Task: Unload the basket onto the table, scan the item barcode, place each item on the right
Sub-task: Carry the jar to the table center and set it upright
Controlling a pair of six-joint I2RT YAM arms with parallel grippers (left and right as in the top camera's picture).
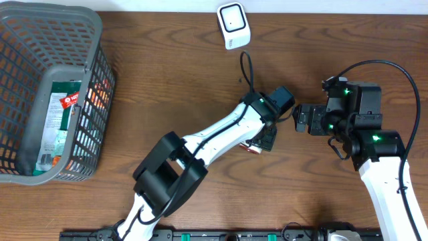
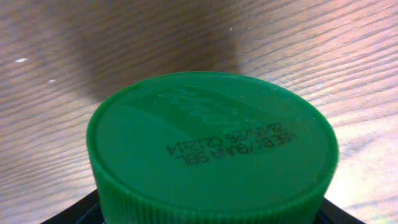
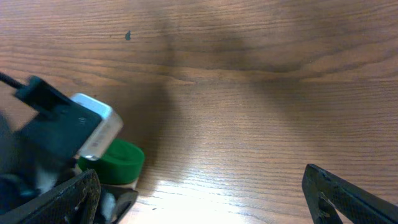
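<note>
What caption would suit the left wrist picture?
Close-up of the green-lidded container, a use-by date printed on its ribbed cap, above the wooden table.

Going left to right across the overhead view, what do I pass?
Grey basket → white scanner → left gripper, closed on the green-capped item → right gripper, open.
</note>
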